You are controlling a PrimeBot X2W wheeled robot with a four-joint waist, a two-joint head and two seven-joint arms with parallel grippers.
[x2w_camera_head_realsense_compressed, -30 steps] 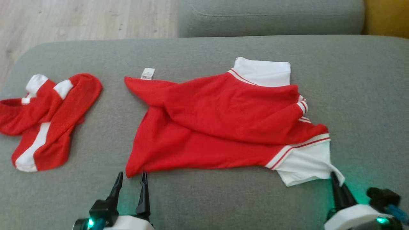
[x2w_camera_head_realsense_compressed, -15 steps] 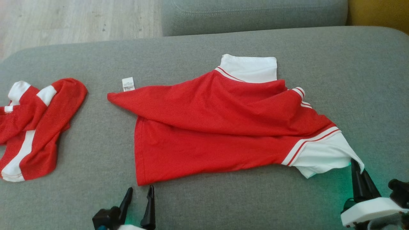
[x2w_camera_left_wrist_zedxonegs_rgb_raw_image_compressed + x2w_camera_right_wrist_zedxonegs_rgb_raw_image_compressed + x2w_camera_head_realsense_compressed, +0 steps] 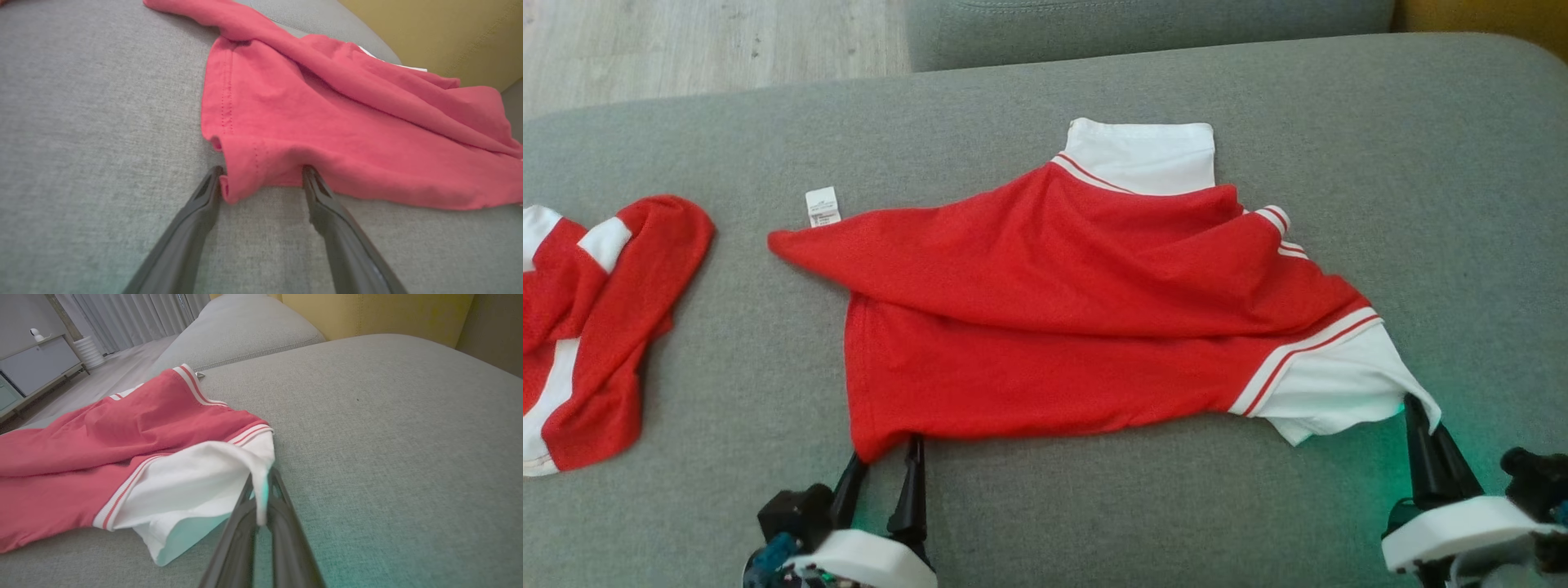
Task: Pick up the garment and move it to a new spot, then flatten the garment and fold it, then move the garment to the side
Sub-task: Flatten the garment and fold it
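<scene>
One red garment (image 3: 1054, 367), white-sleeved, lies rumpled.

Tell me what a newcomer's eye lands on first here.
The red-and-white shirt sprawled across the grey sofa cushion. The right gripper pinches its near white sleeve, while the left gripper, open, straddles the red hem corner. A second red garment lies crumpled at far left.

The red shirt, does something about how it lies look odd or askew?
Yes. The red shirt is not flat: its upper layer is folded diagonally across the body, leaving a care label sticking out at the far left corner. The right pincer holds its white sleeve.
</scene>
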